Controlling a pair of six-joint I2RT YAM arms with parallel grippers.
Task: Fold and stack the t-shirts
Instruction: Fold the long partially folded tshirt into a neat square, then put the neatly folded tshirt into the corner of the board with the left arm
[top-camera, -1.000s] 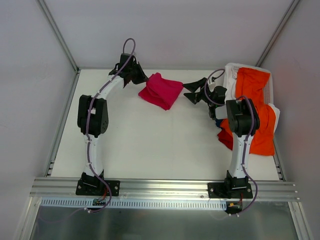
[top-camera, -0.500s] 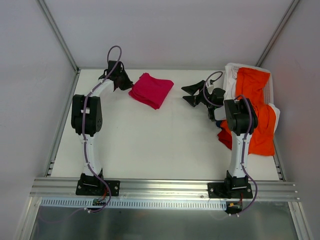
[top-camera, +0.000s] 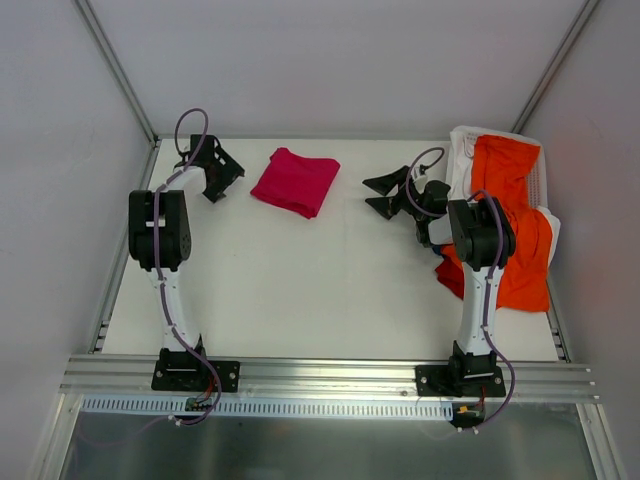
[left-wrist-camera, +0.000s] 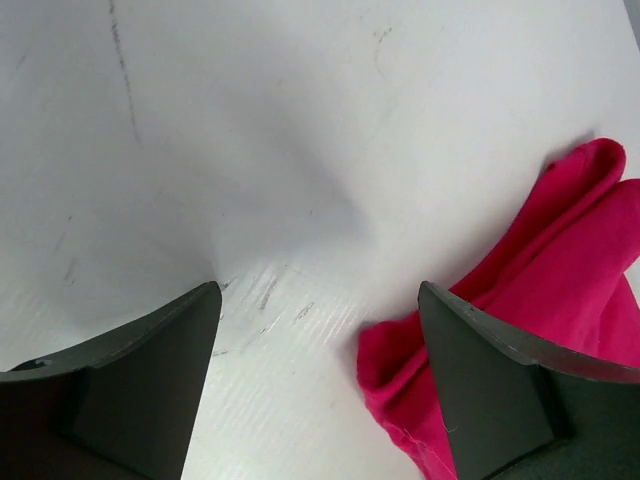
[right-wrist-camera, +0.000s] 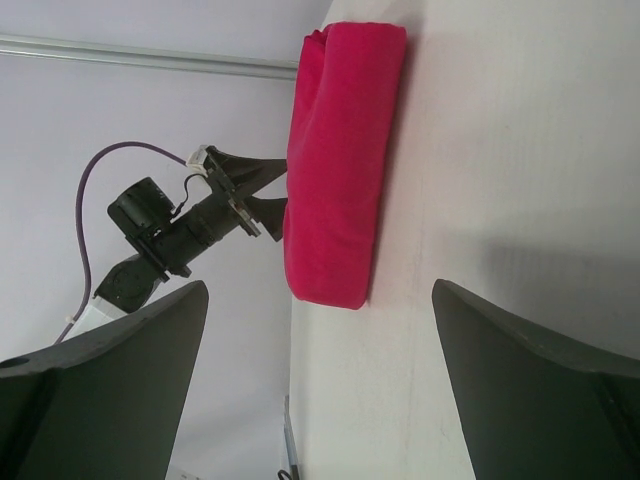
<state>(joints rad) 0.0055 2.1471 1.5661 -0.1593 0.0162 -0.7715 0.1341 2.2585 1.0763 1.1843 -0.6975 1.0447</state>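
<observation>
Left gripper (top-camera: 225, 178) has backed off crimson t-shirt (top-camera: 296, 181), jaws spread; right gripper (top-camera: 367, 194) likewise agape.

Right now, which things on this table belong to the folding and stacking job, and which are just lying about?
Job:
crimson t-shirt, folded
orange t-shirt, unfolded, draped on the basket

Lying about:
white basket

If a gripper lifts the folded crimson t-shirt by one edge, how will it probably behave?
The crimson t-shirt is soft cloth in loose rounded folds, so it would probably droop and unfold. Pushed sideways, it may bunch rather than slide on the table.
</observation>
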